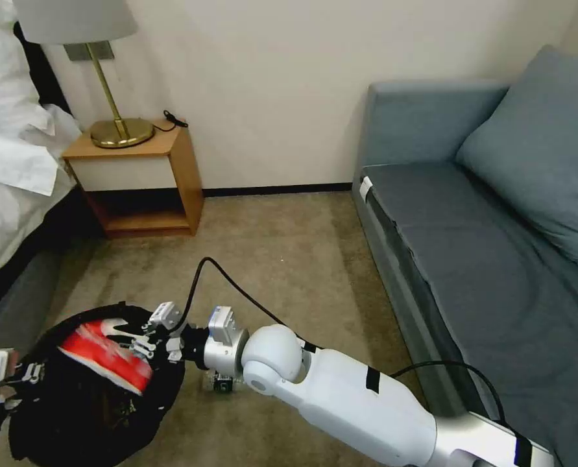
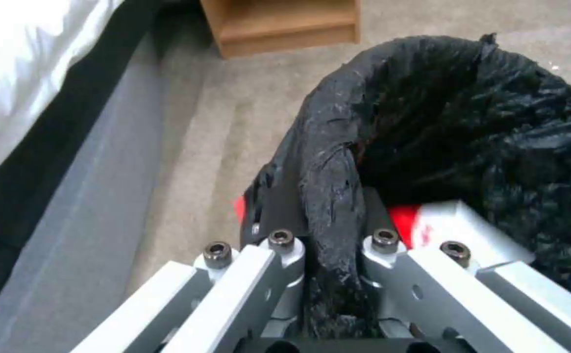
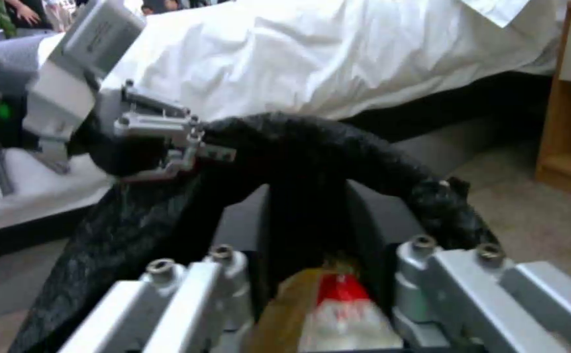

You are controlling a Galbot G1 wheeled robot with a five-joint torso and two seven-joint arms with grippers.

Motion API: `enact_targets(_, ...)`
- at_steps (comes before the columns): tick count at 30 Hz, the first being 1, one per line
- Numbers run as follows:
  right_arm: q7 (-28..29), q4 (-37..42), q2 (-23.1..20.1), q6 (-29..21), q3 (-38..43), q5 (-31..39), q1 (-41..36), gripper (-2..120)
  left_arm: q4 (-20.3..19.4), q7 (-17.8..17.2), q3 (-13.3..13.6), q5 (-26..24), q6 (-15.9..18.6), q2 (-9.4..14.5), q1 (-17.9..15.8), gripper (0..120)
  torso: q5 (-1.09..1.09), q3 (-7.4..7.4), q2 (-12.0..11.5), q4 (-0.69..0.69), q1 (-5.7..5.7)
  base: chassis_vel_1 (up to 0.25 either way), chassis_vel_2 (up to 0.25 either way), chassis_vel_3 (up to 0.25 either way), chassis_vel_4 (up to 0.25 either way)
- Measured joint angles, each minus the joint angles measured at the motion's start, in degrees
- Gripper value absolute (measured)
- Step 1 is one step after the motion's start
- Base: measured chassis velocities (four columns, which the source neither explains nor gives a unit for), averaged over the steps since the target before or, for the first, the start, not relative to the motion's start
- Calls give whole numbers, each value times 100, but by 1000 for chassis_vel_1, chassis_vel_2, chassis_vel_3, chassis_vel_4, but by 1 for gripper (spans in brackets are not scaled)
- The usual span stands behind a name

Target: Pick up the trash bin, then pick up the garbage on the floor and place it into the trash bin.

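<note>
The trash bin (image 1: 87,389), wrapped in its crinkly black bag, sits low beside the bed (image 1: 10,175), on the side away from the sofa (image 1: 496,259), and appears lifted off the carpet (image 1: 289,259) (its base is hidden, so contact with the floor cannot be judged).

The left claw (image 1: 26,375) is at the bin's rim on the bed side. In the left wrist view its fingers (image 2: 279,215) are pressed together on a fold of the black bag and rim, pinching the trash bin (image 2: 455,127) between them. The right wrist view shows the same left claw (image 3: 194,147) clamped on the bin's far edge.

The right claw (image 1: 139,337) reaches over the bin's sofa-side rim, above the open mouth. It is opening to release a red-and-white packet (image 1: 107,357), a piece of the garbage, which lies tilted across the bin's opening. In the right wrist view the packet (image 3: 344,314) sits between the dark fingers (image 3: 370,230), with a tan-brown wrapper edge (image 3: 285,309) beside it. The left wrist view catches a red-and-white corner of the packet (image 2: 449,220) inside the bag, just beside the clamped rim.

A wooden nightstand (image 1: 146,175) with a brass lamp (image 1: 117,126) stands beyond the bin against the wall.
</note>
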Motion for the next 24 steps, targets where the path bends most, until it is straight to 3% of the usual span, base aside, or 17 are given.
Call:
enact_targets(9,-152,306,-289,9,422,-236,-138,64,84,-20,-1,4,2,19,-51,5,1,0,0,1,0,0,0,0,0)
enact_targets(11,-444,421,-670,40,985,-290,-315,76,124,-49,-9,5,3,7,-116,5,1,0,0,1,0,0,0,0,0)
enact_targets(13,-487,420,-734,47,1070,-286,-349,77,127,-54,-10,5,2,4,-124,5,2,0,0,0,0,0,0,0,0)
enact_targets(17,-1025,-106,-1578,290,1880,-305,-558,98,143,-64,-95,-22,2,6,-48,5,3,0,0,-1,0,0,0,0,0)
enact_targets(21,-1227,-365,-1821,357,2056,-373,-593,99,158,-64,-193,-71,1,60,-24,5,2,0,0,0,0,0,0,0,0)
enact_targets(24,-1464,-1073,-2056,555,1976,-737,-553,100,143,-63,-294,-119,11,115,-12,5,2,0,0,-1,0,0,0,0,0)
